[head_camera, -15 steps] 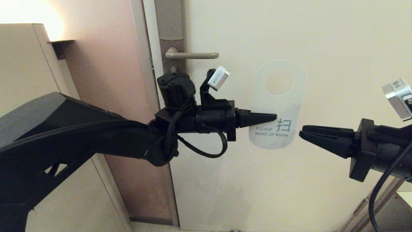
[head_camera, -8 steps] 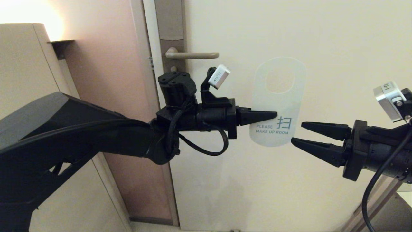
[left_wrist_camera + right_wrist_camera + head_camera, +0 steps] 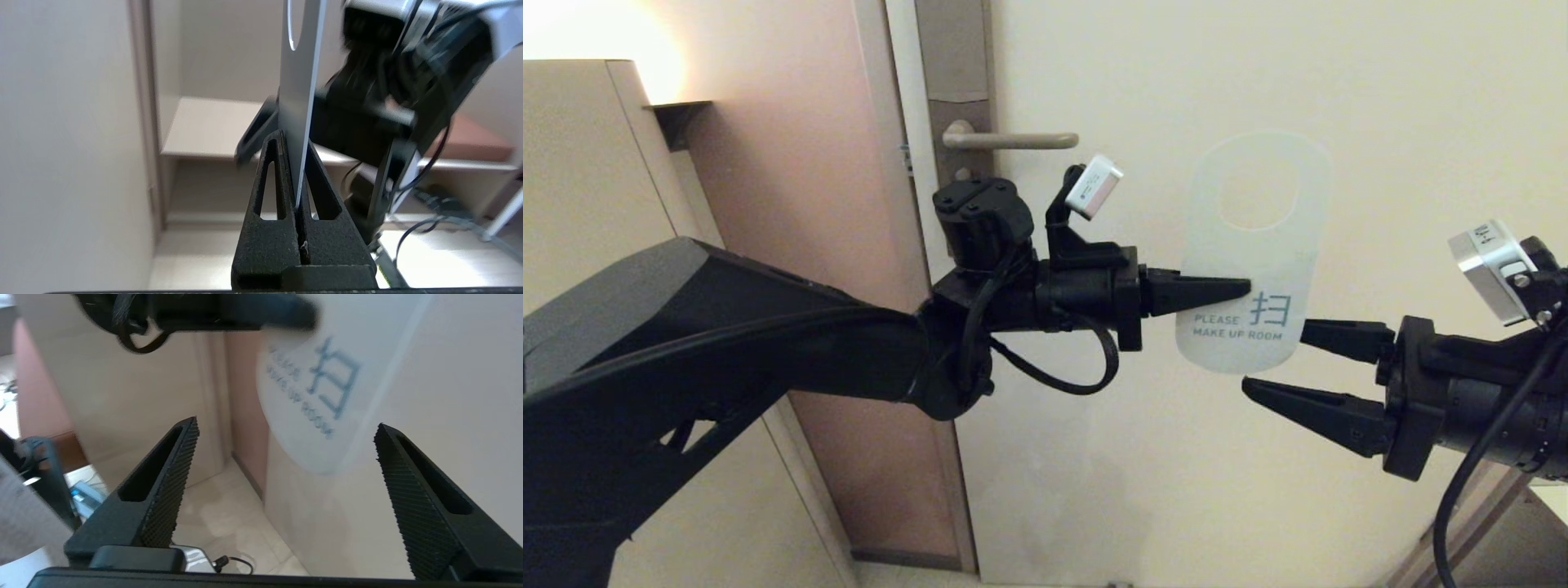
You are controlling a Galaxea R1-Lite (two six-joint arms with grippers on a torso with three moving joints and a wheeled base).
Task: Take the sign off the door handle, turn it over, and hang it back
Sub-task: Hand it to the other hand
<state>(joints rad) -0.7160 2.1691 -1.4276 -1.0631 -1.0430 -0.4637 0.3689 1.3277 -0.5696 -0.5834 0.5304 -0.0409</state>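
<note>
The sign (image 3: 1233, 261) shows its white face with blue text and is held in front of the door, off to the right of the door handle (image 3: 1013, 140) and below it. My left gripper (image 3: 1245, 287) reaches in level from the left and is shut on the sign's left edge. In the left wrist view the sign (image 3: 300, 81) stands edge-on between the closed fingers of that gripper (image 3: 294, 143). My right gripper (image 3: 1274, 359) comes from the right, open wide around the sign's lower rounded end. In the right wrist view the sign (image 3: 327, 396) hangs between the spread fingers (image 3: 286, 424) without touching them.
The handle sits on a tall brown-grey plate (image 3: 960, 106) at the cream door's (image 3: 1143, 457) left edge. A brownish wall panel (image 3: 800, 204) and a beige cabinet (image 3: 580, 171) stand further left. Pale floor (image 3: 220, 506) lies below.
My right gripper has opened wide and moved left until its fingers straddle the sign's lower end. The left gripper has carried the sign slightly right and up.
</note>
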